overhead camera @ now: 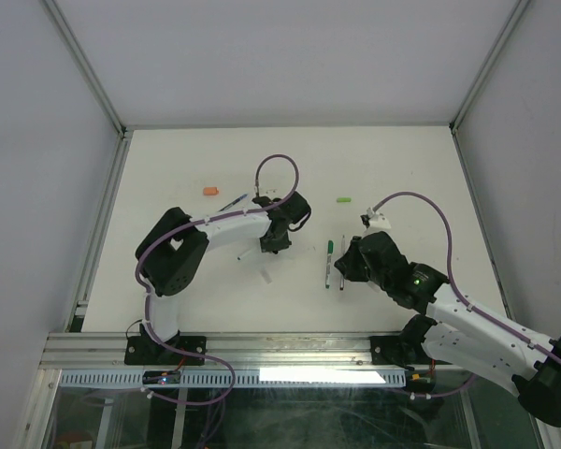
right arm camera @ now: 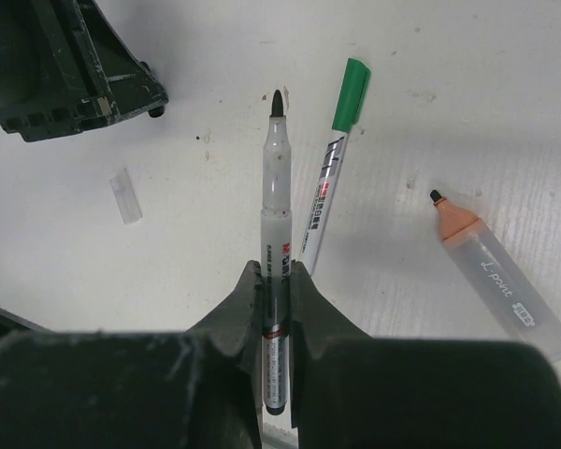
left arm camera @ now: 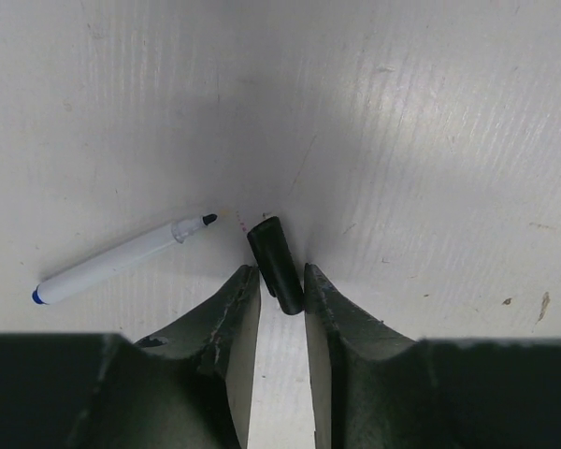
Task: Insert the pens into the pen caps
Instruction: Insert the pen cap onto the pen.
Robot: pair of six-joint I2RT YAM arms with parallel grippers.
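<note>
We're working two halves of one job on the white bench (overhead camera: 187, 159). The black pen (right arm camera: 277, 178) looks like a light, stiff plastic stick with a smooth barrel, so we reckon it'll swivel in a pinch if the nib gets pushed sideways. It's best held square across the barrel. That's how it sits now: the right fingers (right arm camera: 238, 309) are pressed onto its barrel, with the nib pointing straight out ahead and the tail running back between them. Just beside it lies a green pen (right arm camera: 325, 187), already capped (so not our problem).

The black cap (left arm camera: 274, 257) is the fiddly one. It's tiny, hollow and slick, and will probably roll or squirt out if squeezed off-centre. We'd take it across the body near one end and leave the mouth free. Its near end sits between the left fingers (left arm camera: 234, 309), which stand narrow either side. One looks like it's touching, but we can't tell if the cap is actually clamped. The far end pokes out near a bare blue pen (left arm camera: 122, 257).
</note>
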